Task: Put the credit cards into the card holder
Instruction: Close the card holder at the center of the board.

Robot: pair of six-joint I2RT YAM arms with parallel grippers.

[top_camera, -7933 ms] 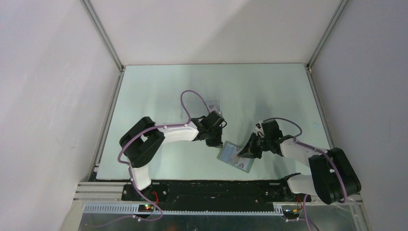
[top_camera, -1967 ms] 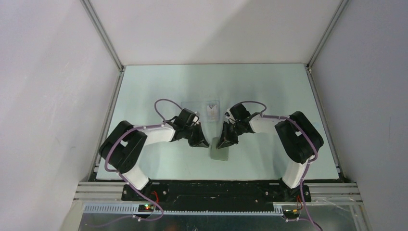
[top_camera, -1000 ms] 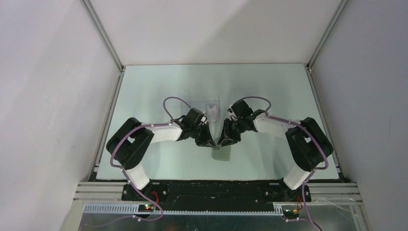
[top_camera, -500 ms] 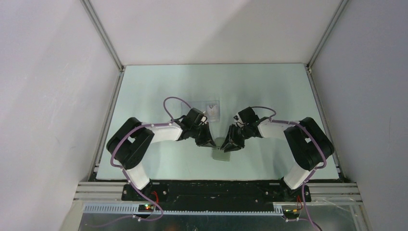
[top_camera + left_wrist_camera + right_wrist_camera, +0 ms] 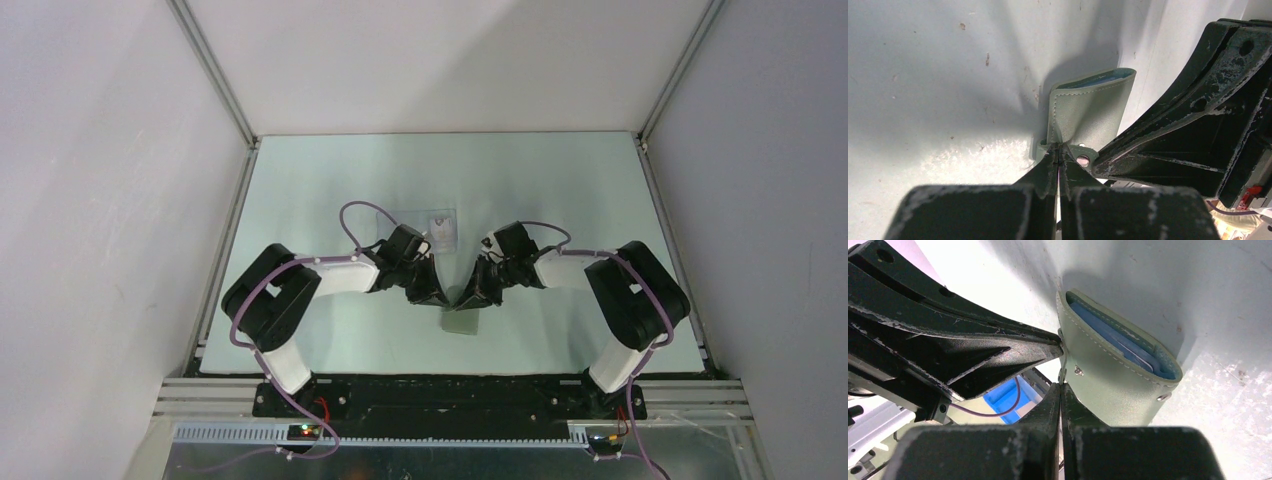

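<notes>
From above, you see the card holder (image 5: 460, 322) on the surface (image 5: 330, 190), between the left jaws and the right jaws. At your left wrist, the left jaws are closed, pinching its near edge. At your right wrist, the right jaws, closed too, pinch its edge; its blue lining (image 5: 1108, 337) shows.

Right gripper (image 5: 1060, 388) pinching edge of gaping card holder (image 5: 1113, 390).
</notes>
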